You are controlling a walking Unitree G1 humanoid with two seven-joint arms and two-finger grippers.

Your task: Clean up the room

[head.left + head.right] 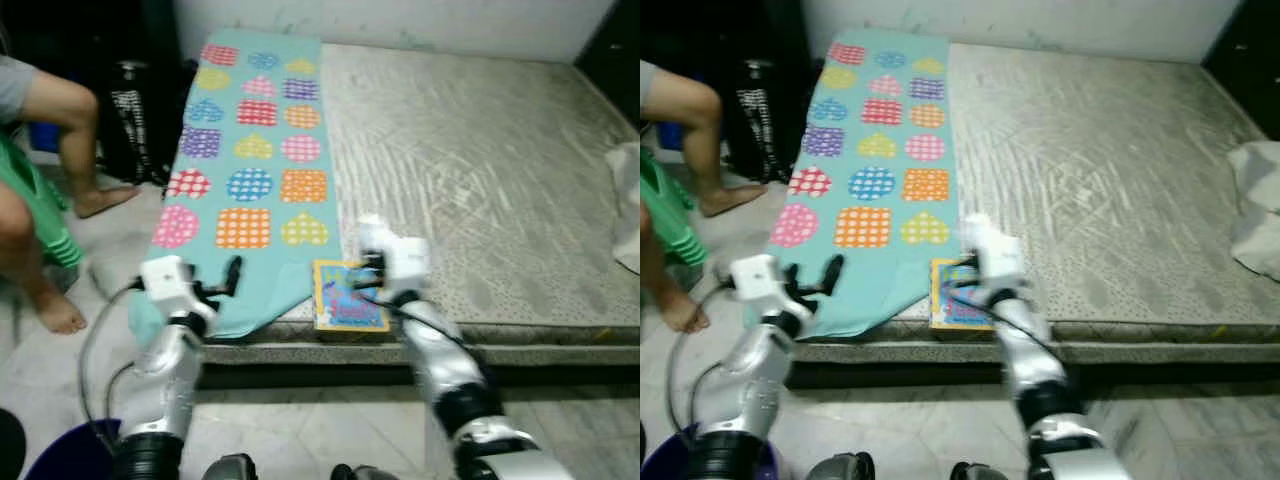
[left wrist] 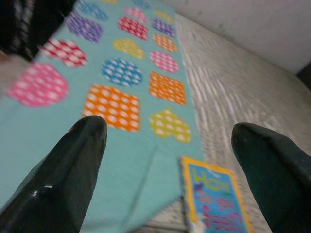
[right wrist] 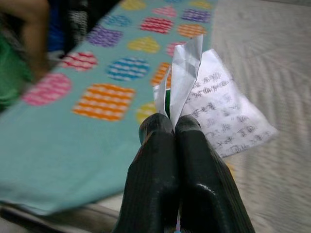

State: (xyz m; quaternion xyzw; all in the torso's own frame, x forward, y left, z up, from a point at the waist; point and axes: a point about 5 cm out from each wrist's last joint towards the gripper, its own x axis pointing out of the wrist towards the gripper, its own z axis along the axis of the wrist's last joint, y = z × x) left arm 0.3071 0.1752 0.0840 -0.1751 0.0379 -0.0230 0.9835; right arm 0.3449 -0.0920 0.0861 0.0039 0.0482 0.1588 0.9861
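Note:
A folded white paper with printed text (image 3: 214,102) is pinched in my right gripper (image 3: 174,121), which is shut on it high above the mattress's near edge. Directly under that gripper (image 1: 368,268) lies a colourful children's book (image 1: 348,296) with a yellow border. Beside the book, a teal blanket (image 1: 250,150) patterned with dotted hearts and squares runs down the mattress's left side. My left gripper (image 1: 232,275) hovers open over the blanket's near corner, its fingers (image 2: 73,160) wide apart with nothing between them.
The grey mattress (image 1: 480,170) lies low on a tiled floor. A white cloth (image 1: 628,210) sits at its right edge. A person's legs (image 1: 70,130) are at the left by a green object (image 1: 45,215). A dark blue bucket (image 1: 70,458) stands near my left arm.

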